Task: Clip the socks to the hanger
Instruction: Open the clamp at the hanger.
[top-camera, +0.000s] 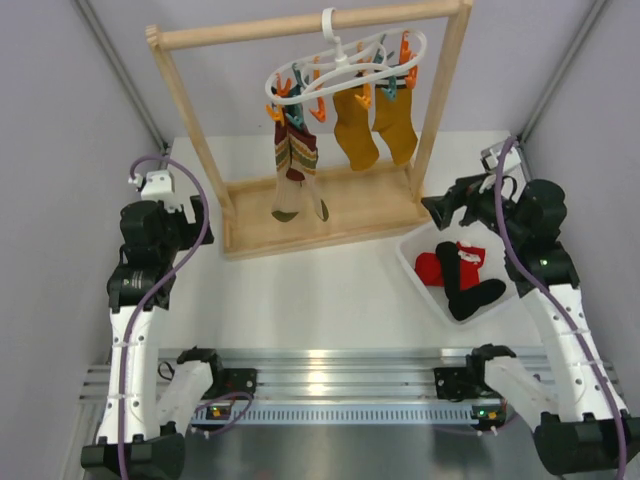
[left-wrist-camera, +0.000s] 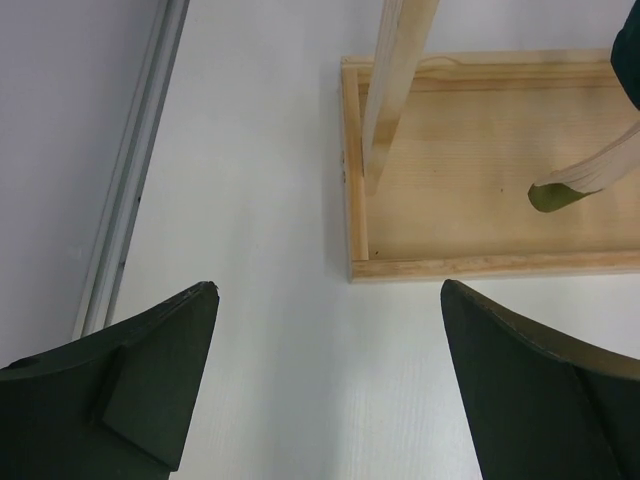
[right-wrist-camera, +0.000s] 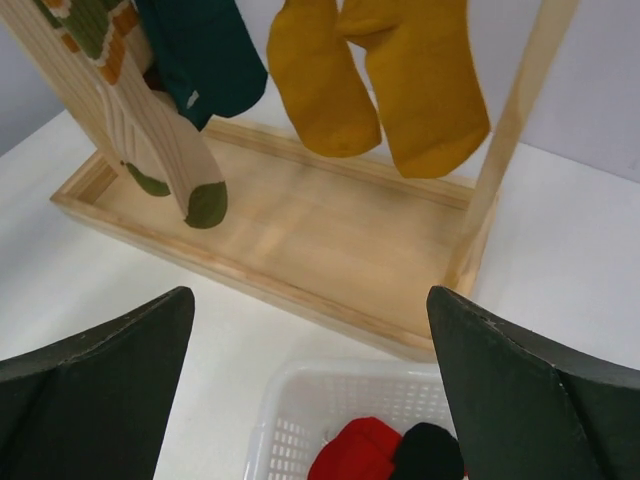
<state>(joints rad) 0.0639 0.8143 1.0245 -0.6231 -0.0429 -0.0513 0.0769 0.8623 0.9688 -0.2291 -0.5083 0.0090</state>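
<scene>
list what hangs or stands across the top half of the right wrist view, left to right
striped sock → yellow socks → wooden post

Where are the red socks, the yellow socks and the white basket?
red socks (top-camera: 432, 268): top view, on the red cloth left of the black sock.
yellow socks (top-camera: 357, 140): top view, on the middle of the left one.
white basket (right-wrist-camera: 290, 420): right wrist view, on its left mesh wall.

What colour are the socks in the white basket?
The basket holds red socks and black socks; the top view shows them best.
</scene>
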